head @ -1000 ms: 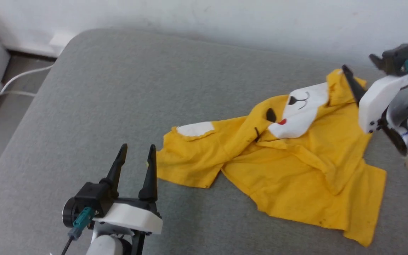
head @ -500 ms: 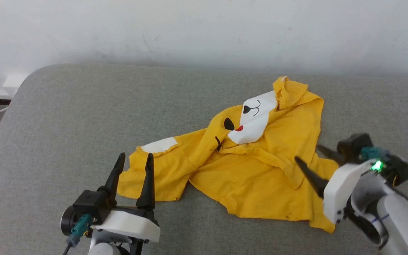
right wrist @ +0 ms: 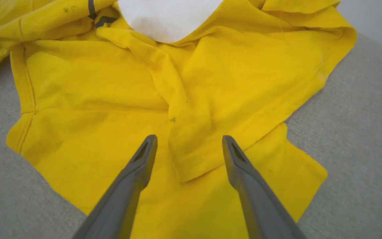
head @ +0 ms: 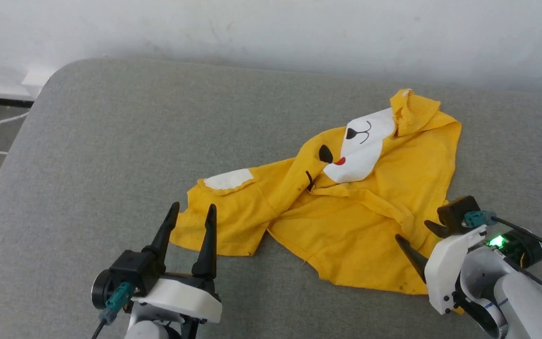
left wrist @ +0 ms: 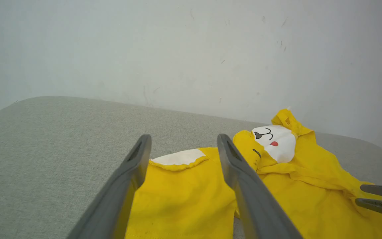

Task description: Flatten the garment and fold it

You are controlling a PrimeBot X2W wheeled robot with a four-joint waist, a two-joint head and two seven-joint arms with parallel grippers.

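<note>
- The garment (head: 360, 221) lies crumpled on the grey cushion (head: 111, 141), with the print partly up and not yet flat.
- The left gripper (head: 193, 207) has its fingers spread wide and holds nothing; it is at the garment's near left edge.
- The right gripper (head: 413, 230) is also wide and empty, over the garment's near right part. Its tips are still clear of the cloth.
- The step in hand, I judge, is the flattening, before any grasp.
- The next move calls for pinching the garment with the right gripper alone and lifting it.
</note>
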